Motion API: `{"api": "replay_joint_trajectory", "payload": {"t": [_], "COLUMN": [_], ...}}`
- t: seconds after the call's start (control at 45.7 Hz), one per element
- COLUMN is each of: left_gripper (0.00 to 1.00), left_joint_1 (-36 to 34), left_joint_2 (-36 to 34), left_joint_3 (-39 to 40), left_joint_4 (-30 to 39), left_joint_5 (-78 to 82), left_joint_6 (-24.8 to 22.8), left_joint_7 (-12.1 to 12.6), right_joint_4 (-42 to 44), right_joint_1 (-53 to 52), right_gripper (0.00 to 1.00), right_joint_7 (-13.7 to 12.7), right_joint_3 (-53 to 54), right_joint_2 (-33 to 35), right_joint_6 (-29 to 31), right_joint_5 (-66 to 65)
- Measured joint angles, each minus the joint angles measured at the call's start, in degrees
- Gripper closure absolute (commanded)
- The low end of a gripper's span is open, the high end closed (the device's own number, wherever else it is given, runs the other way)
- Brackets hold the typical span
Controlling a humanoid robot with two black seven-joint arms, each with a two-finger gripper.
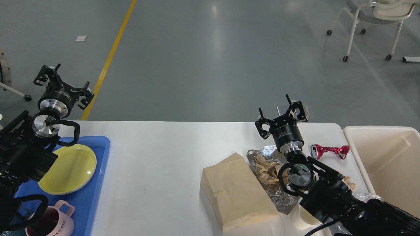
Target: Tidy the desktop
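Note:
The white desktop (157,170) fills the lower half of the head view. On its right lie a brown paper bag (238,191), crumpled foil (279,196) with crumpled brown paper (267,170) on it, a crushed red can (329,150) and a white cup (303,218). My left gripper (62,83) is open and empty, raised above the table's far left corner. My right gripper (283,113) is open and empty, above the far edge, behind the foil.
A blue tray (93,193) at the left holds a yellow plate (73,168) and a pink mug (54,221). A beige bin (387,160) stands at the table's right end. A wheeled chair (370,19) stands far right on the grey floor.

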State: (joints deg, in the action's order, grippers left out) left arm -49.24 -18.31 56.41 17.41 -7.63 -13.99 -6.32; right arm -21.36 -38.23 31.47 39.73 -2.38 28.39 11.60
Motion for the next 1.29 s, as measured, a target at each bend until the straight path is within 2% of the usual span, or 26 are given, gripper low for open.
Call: {"api": "replay_joint_trajectory", "payload": {"t": [0.306, 0.416, 0.503, 0.569, 0.722, 0.81, 1.007, 1.291], "left_gripper": [0.03, 0.03, 0.02, 0.02, 0.02, 0.02, 0.02, 0.02], "left_joint_1": [0.8, 1.4, 4.0, 6.3, 10.6, 12.3, 13.0, 13.0], "left_joint_2": [0.4, 1.4, 2.1, 3.0, 4.3, 4.6, 4.7, 4.8], "left_joint_3": [1.4, 0.8, 0.6, 1.0, 0.7, 0.5, 0.6, 1.1], "left_joint_4": [-0.1, -0.1, 0.0, 0.0, 0.1, 0.1, 0.1, 0.1], "left_joint_5": [0.0, 0.4, 0.5, 0.5, 0.5, 0.5, 0.5, 0.5], "left_joint_6": [0.0, -0.6, -3.4, -7.6, -17.4, -20.8, -23.1, -23.3], "left_joint_7": [-0.4, -1.6, -2.3, -3.0, -7.2, -8.2, -8.5, -8.6], "right_joint_4": [0.0, 0.0, 0.0, 0.0, 0.0, 0.0, 0.0, 0.0], "right_joint_1": [0.0, 0.0, 0.0, 0.0, 0.1, 0.1, 0.0, 0.0], "right_gripper": [0.00, 0.00, 0.00, 0.00, 0.00, 0.00, 0.00, 0.00], "right_joint_7": [0.0, 0.0, 0.0, 0.0, 0.0, 0.0, 0.0, 0.0], "right_joint_3": [0.0, 0.0, 0.0, 0.0, 0.0, 0.0, 0.0, 0.0], "right_joint_2": [0.0, 0.0, 0.0, -0.1, -0.1, -0.1, 0.0, 0.0], "right_joint_6": [0.0, 0.0, 0.0, 0.0, 0.0, 0.0, 0.0, 0.0], "right_joint_5": [0.0, 0.0, 0.0, 0.0, 0.0, 0.0, 0.0, 0.0]}}
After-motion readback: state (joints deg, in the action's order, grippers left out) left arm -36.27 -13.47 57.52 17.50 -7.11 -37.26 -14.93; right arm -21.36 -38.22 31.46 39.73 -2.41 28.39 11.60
